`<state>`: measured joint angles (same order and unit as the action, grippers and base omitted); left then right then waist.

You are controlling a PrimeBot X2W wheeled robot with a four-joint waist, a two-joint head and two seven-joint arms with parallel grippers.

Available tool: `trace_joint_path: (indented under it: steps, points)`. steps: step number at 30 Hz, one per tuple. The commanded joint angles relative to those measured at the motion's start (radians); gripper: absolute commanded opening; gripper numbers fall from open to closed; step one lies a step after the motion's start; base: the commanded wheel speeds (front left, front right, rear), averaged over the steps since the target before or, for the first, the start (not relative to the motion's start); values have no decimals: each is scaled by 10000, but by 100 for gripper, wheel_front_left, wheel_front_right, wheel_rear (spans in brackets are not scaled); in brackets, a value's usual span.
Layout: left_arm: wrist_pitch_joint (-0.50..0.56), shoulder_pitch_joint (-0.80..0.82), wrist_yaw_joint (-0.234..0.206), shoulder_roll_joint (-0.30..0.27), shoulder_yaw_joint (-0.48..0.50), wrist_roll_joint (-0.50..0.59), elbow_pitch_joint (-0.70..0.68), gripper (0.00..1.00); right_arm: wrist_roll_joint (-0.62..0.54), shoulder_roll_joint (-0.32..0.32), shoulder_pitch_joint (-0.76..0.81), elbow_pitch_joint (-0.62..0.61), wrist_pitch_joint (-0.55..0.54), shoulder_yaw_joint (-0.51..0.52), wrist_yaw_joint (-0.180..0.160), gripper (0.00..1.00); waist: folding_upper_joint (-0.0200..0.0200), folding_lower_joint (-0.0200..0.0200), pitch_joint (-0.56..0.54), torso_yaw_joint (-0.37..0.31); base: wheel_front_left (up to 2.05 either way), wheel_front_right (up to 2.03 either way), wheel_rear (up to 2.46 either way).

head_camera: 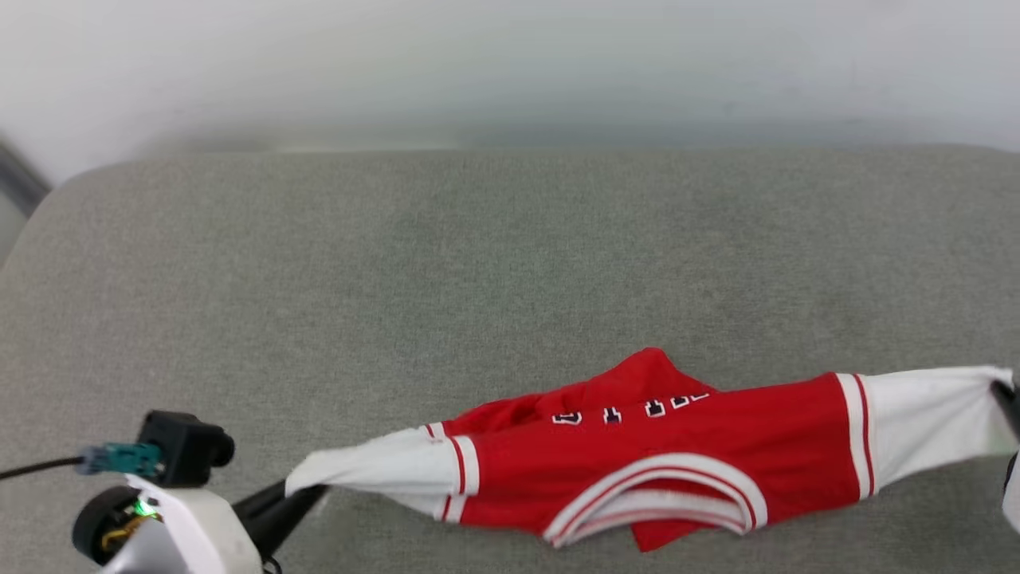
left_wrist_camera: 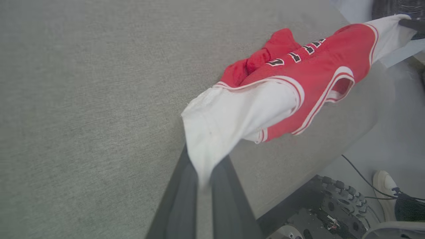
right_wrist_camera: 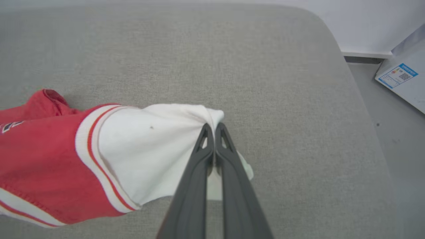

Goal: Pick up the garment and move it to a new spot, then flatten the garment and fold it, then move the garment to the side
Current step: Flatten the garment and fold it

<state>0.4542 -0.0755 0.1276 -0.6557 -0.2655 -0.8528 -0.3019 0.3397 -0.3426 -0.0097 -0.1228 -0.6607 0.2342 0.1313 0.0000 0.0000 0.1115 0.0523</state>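
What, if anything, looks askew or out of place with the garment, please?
The garment is not flat: it is stretched between the left gripper and right gripper by its white sleeves, with its red body bunched behind the lettering. Nothing looks torn or spilled.

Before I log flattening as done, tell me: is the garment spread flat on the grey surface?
No, the garment is bunched and creased, held at its two ends by the left gripper and the right gripper.
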Motion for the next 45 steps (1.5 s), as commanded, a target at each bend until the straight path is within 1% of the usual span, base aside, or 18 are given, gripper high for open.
trace_joint_path:
  steps: [1, 6, 10, 15, 21, 23, 28, 32, 35, 39, 42, 45]
  points:
    - [21, 15, -13, -196, 344, -302, -446, 0, 280, -212, -373, -304, -214, -43, -8, 0, 0, 0, -297, -136, 0, 0, 0]
    - [-416, 617, -83, -732, 1491, -293, -1033, 0, 1053, -838, -1508, -862, -717, -222, -10, 0, 0, 0, -579, -353, 0, 0, 0]
    - [-664, 1234, -143, -958, 2308, -580, -1320, 0, 1631, -1104, -2730, -1106, -955, -396, -8, 0, 0, 0, -680, -559, 0, 0, 0]
    - [-775, 2212, -444, -1166, 3045, -688, -1528, 0, 1989, -1097, -4315, -1122, -1021, -603, -10, 0, 0, 0, -716, -764, 0, 0, 0]
    - [-693, 3746, -931, -1359, 3497, -687, -1655, 0, 2009, -981, -5943, -1043, -849, -904, -8, 0, 0, 0, -581, -951, 0, 0, 0]
    - [-661, 4018, -1015, -1361, 3518, -711, -1618, 0, 1963, -953, -6210, -1009, -788, -958, -8, 0, 0, 0, -529, -980, 0, 0, 0]
    - [-470, 5324, -1284, -1428, 3389, -739, -1193, 0, 1768, -804, -7317, -632, -447, -1314, -8, 0, 0, 0, -131, -1108, 0, 0, 0]
    - [-347, 6428, -1404, -1242, 3091, -898, -649, 0, 1548, -853, -8065, -287, -179, -1684, -9, 0, 0, 0, 426, -1174, 0, 0, 0]
    - [-233, 7429, -1462, -1225, 2838, -800, -190, 0, 1373, -963, -8690, -25, 18, -1965, -9, 0, 0, 0, 1052, -1196, 0, 0, 0]
    - [-218, 9118, -1384, -1071, 2371, -561, 715, 0, 1072, -1135, -9781, 568, 503, -2307, -9, 0, 0, 0, 2049, -1184, 0, 0, 0]
    - [-285, 10702, -1318, -914, 2049, -318, 1570, 0, 781, -1188, -10852, 1197, 986, -2463, -9, 0, 0, 0, 2861, -1133, 0, 0, 0]
    - [-534, 12380, -1260, -596, 1768, -19, 2631, 0, 385, -1122, -12009, 2004, 1647, -2577, -9, 0, 0, 0, 3585, -1068, 0, 0, 0]
